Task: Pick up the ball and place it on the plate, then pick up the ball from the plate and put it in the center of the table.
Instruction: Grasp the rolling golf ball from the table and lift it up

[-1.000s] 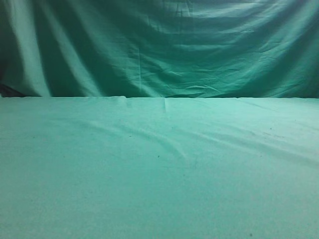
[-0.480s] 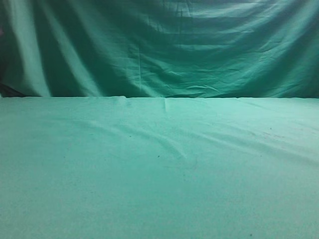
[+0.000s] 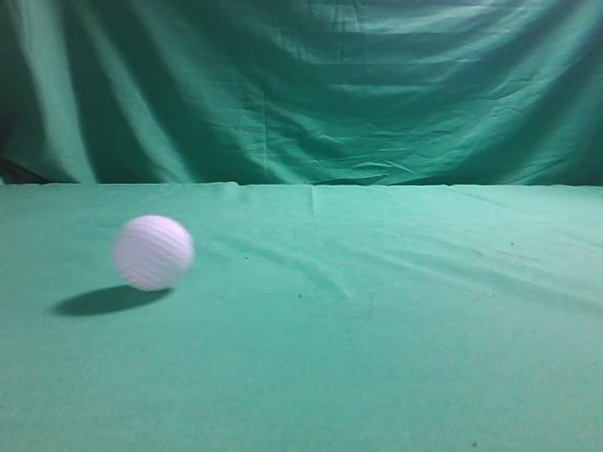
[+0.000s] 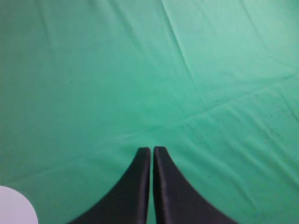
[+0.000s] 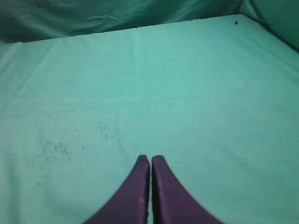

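Note:
A white ribbed ball (image 3: 153, 251) is on the left of the green table in the exterior view, slightly blurred, with its shadow to its lower left. A white round shape (image 4: 14, 207) shows in the bottom left corner of the left wrist view; I cannot tell whether it is the ball. No plate is in view. My left gripper (image 4: 152, 149) is shut and empty above bare cloth. My right gripper (image 5: 151, 157) is shut and empty above bare cloth. Neither gripper shows in the exterior view.
A green cloth (image 3: 377, 320) with shallow wrinkles covers the table. A green curtain (image 3: 311, 85) hangs along the back edge. The right wrist view shows the table's far edge and a corner at the top right (image 5: 243, 16).
The ball has come into the exterior view on the left of the table, where only bare cloth showed before.

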Motion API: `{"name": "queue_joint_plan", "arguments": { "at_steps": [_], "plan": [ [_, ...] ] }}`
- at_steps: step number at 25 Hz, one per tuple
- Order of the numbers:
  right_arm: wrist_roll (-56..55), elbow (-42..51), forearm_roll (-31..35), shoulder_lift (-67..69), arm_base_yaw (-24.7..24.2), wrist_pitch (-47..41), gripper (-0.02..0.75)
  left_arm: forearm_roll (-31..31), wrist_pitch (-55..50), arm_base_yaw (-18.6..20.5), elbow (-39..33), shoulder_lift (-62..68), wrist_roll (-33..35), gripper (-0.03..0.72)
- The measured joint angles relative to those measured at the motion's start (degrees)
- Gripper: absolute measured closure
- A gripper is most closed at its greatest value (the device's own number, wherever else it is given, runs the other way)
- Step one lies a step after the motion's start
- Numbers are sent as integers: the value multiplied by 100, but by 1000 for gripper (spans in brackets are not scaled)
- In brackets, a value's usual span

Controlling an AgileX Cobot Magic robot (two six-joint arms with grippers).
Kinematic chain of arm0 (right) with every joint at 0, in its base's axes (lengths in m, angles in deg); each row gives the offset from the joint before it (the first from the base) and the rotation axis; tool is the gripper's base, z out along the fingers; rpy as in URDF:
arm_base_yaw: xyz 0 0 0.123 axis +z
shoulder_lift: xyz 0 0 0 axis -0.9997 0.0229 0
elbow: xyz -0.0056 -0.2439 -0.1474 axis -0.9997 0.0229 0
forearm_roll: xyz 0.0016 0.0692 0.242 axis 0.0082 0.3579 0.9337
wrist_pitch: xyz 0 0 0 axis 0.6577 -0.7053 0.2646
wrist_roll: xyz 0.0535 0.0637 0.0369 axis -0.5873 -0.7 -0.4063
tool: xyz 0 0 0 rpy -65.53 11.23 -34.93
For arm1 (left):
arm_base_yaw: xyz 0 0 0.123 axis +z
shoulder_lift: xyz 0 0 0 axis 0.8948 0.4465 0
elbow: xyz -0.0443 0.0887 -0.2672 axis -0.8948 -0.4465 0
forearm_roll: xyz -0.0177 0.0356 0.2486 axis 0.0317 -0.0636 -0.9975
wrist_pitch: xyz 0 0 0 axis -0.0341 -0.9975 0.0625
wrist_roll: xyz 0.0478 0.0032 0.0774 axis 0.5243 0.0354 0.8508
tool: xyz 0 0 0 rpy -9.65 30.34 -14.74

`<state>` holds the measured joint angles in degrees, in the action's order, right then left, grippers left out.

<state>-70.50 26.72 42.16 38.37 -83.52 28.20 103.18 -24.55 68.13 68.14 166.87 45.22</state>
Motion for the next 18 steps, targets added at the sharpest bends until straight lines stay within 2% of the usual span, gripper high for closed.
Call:
{"name": "queue_joint_plan", "arguments": {
  "at_steps": [5, 9, 18],
  "plan": [
    [0, 0, 0, 0, 0, 0, 738, -79, 277, -506, -261, -856, 0, 688],
    [-12, 4, 25, 0, 0, 186, 738, -113, 746, -659, -810, -1690, 51, 688],
    [-59, 4, 214, 0, 0, 2334, 738, -113, 1710, -667, -2819, -3783, 374, 688]
  ]
}}
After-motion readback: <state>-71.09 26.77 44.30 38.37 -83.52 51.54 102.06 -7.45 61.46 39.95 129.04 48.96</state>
